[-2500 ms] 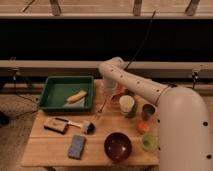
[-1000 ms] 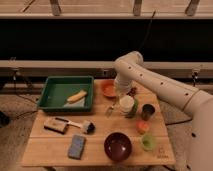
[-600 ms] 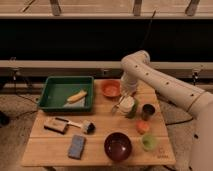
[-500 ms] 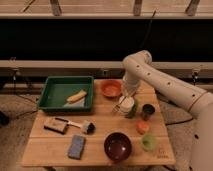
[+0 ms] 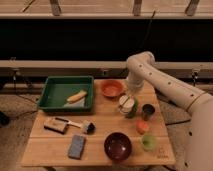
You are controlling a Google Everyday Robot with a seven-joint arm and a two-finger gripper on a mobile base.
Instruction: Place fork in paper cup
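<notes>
The gripper [image 5: 128,96] hangs directly above the paper cup [image 5: 127,105] (its grip cannot be told), right of the orange bowl [image 5: 112,88] and left of the dark metallic cup [image 5: 148,111].

The white arm [image 5: 165,82] reaches in from the right, bends at its elbow and points down. Its gripper [image 5: 127,98] hangs just above the paper cup [image 5: 127,105].

Count on the wooden table [image 5: 45,145]:

- One gripper [image 5: 128,98], directly above the paper cup [image 5: 127,105].
- Three cups: that paper cup, one dark metallic cup [image 5: 148,111], one small green cup [image 5: 148,142].
- Two bowls: one orange bowl [image 5: 112,88], one dark red bowl [image 5: 118,146].
- One green tray [image 5: 52,92].
- One brush [image 5: 77,124].
- One blue sponge [image 5: 77,146].
</notes>
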